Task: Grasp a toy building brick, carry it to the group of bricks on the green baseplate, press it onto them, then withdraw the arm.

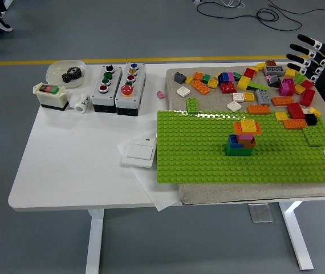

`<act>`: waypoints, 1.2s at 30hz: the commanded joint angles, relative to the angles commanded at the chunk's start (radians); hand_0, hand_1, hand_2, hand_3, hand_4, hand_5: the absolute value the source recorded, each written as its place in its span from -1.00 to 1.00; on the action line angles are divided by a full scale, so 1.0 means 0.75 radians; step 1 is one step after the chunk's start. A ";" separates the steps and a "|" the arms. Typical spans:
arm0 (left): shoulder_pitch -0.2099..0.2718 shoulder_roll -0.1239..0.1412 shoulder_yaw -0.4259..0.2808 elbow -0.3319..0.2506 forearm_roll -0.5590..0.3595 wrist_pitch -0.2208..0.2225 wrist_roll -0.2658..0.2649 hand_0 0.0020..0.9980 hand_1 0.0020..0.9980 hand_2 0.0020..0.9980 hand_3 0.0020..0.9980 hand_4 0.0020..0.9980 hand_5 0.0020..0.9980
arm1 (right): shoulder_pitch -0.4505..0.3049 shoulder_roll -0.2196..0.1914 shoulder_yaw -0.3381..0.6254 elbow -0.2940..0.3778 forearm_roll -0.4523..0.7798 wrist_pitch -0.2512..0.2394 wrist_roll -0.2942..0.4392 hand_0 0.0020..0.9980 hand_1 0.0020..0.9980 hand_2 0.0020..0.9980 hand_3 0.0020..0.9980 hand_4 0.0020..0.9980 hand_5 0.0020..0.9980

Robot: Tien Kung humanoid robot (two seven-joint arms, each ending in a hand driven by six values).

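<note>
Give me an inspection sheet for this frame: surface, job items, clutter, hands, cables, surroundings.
Surface: white table, beige mat on its right half.
Job's things: green baseplate on the mat; brick stack standing on it; loose bricks scattered behind.
Clutter: two button boxes, switch box, bowl of gears, white wall switch on paper.
Hands: right hand open, fingers spread, at the far right above the loose bricks, holding nothing; left not in view.
Cables: black cables on the floor beyond the table.
Surroundings: grey floor, yellow line.
</note>
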 joint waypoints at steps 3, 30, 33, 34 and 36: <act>0.017 -0.002 0.011 0.004 0.000 0.015 0.004 0.69 0.67 0.61 0.23 0.39 0.21 | -0.005 -0.005 -0.006 -0.034 -0.018 0.001 0.010 0.88 0.70 0.72 0.75 1.00 1.00; 0.075 0.003 0.089 0.024 0.000 0.067 0.003 0.74 0.69 0.64 0.23 0.39 0.22 | -0.091 -0.075 0.097 -0.189 0.030 -0.020 0.081 0.90 0.70 0.70 0.72 1.00 1.00; 0.081 0.003 0.092 0.026 0.000 0.076 0.001 0.74 0.69 0.64 0.23 0.39 0.22 | -0.097 -0.081 0.109 -0.192 0.032 -0.021 0.080 0.90 0.70 0.70 0.72 1.00 1.00; 0.083 0.003 0.091 0.027 0.000 0.079 0.000 0.74 0.69 0.64 0.23 0.39 0.22 | -0.099 -0.083 0.114 -0.194 0.034 -0.020 0.080 0.90 0.70 0.70 0.72 1.00 1.00; 0.087 0.003 0.093 0.027 0.000 0.083 -0.002 0.74 0.69 0.64 0.23 0.39 0.22 | -0.101 -0.088 0.120 -0.196 0.037 -0.018 0.078 0.91 0.70 0.70 0.72 1.00 1.00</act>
